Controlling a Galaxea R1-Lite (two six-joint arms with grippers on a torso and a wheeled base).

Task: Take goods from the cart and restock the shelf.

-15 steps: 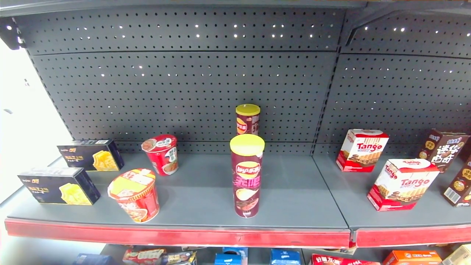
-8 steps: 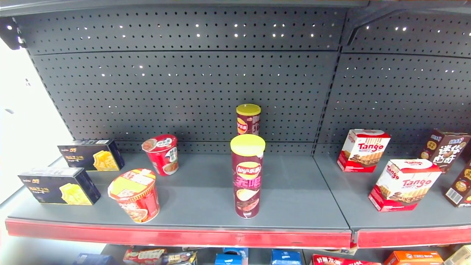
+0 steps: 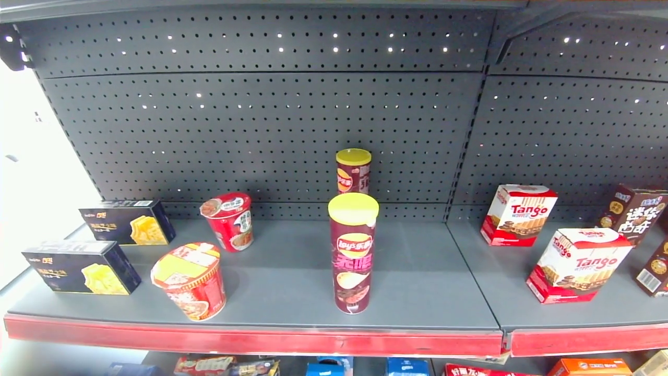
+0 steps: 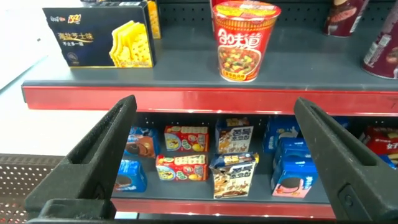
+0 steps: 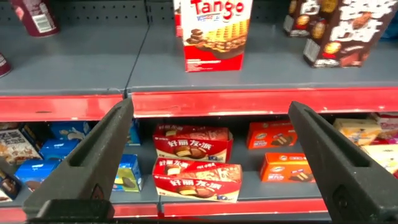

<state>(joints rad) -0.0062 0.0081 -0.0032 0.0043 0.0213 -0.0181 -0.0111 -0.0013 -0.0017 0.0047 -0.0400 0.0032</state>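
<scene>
a dark perforated back panel [image 3: 261, 130] stands beside a bright white wall [image 3: 31, 172].

Grey shelf deck [image 3: 292, 284], seen from the aisle. The widest free lane is the bare strip between the front chips can [image 3: 353, 253] and the front wafer box [image 3: 576, 265]; it runs back to the pegboard panel [image 3: 261, 136], across the seam between bays. A narrower lane lies between that can and the front noodle cup [image 3: 190, 280]. The rear chips can [image 3: 353, 171] and rear noodle cup [image 3: 228, 220] stand near the back. Two dark blue boxes [image 3: 81, 259] block the left end; the rear wafer box [image 3: 519, 214] and brown boxes [image 3: 630, 213] block the right. Headroom above all goods is generous. The lower tier [image 4: 186, 207] is crowded with small packs, with little slack between them.
</scene>
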